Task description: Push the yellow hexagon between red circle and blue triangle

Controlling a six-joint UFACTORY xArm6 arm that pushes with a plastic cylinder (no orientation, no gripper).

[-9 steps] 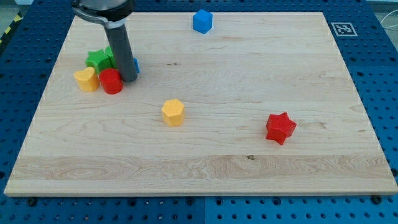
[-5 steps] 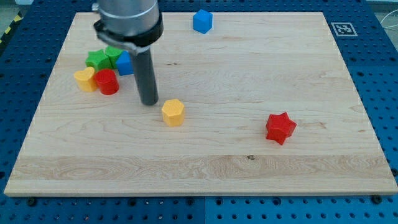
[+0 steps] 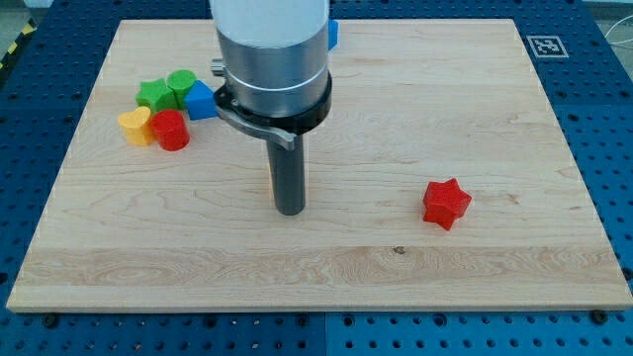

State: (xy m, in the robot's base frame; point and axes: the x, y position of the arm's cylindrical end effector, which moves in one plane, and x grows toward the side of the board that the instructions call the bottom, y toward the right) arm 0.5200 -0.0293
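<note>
My tip [image 3: 289,210] rests on the board near its middle. The rod stands in front of the yellow hexagon [image 3: 270,178], so only a thin yellow sliver shows at the rod's left edge. The red circle [image 3: 171,130] lies at the upper left, touching a yellow heart [image 3: 136,127]. The blue triangle [image 3: 201,100] lies just above and right of the red circle. Both are well to the upper left of my tip.
Two green blocks [image 3: 165,91] sit above the red circle, next to the blue triangle. A red star [image 3: 445,203] lies at the right of the board. A blue block [image 3: 333,32] at the top edge is mostly hidden behind the arm.
My tip has moved from beside the red circle down and right across the board, and now stands in front of the yellow hexagon. The red circle has shifted slightly left.
</note>
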